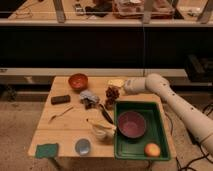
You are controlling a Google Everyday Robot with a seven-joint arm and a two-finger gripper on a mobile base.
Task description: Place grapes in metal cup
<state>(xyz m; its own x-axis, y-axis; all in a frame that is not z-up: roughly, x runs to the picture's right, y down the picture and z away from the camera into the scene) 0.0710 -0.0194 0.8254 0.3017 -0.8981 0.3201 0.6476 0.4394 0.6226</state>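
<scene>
The grapes [112,94], a dark reddish-purple bunch, lie on the wooden table [65,131] just beyond the green tray's far left corner. The gripper [119,89], at the end of the white arm [165,97] reaching in from the right, is right at the grapes' upper right side. I cannot tell whether it touches them. The metal cup [82,146], small and silver, stands near the table's front edge, well to the front left of the grapes and gripper.
A green tray [159,131] on the right holds a purple bowl [131,124] and a round orange fruit [152,149]. An orange bowl [78,81], dark block [60,99], spoon [60,115], white cup [101,131], green sponge [46,150] and grey-blue object [89,96] are on the table.
</scene>
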